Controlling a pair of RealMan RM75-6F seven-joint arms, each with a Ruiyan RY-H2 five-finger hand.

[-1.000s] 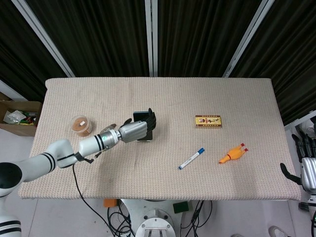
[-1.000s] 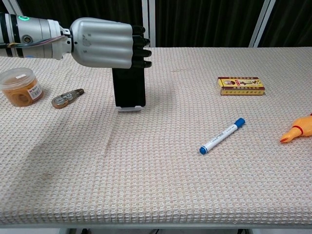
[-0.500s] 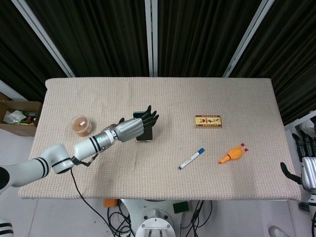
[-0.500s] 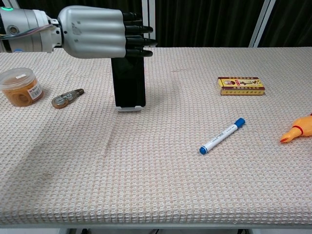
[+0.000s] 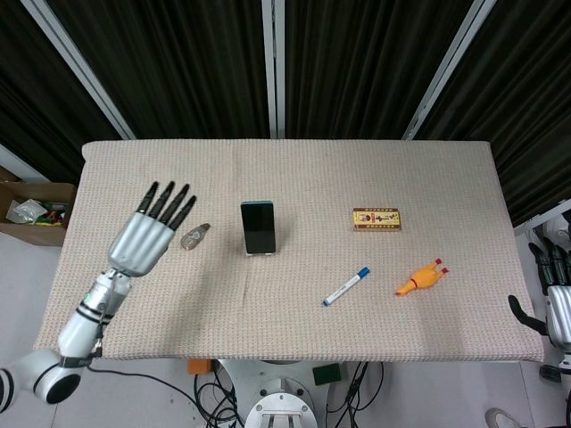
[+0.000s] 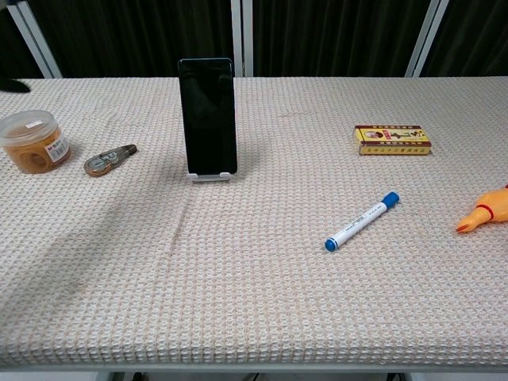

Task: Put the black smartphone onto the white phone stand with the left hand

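The black smartphone (image 5: 259, 226) stands upright, leaning on the white phone stand (image 6: 212, 176), near the table's middle left; the smartphone (image 6: 206, 115) faces the chest camera. My left hand (image 5: 152, 227) hovers well left of it, fingers spread and straight, holding nothing. Only a dark fingertip (image 6: 14, 84) of it shows at the chest view's left edge. My right hand (image 5: 555, 299) hangs off the table's right edge, holding nothing.
An orange-filled jar (image 6: 33, 141) and a correction tape (image 6: 109, 159) lie left of the stand. A yellow box (image 6: 392, 140), a blue-capped pen (image 6: 361, 221) and a rubber chicken (image 6: 484, 210) lie to the right. A cardboard box (image 5: 31, 212) sits off the table's left.
My left hand let go of the phone's top, opened its fingers and drew back to the left. The phone stays standing on the stand. The right hand has not moved.
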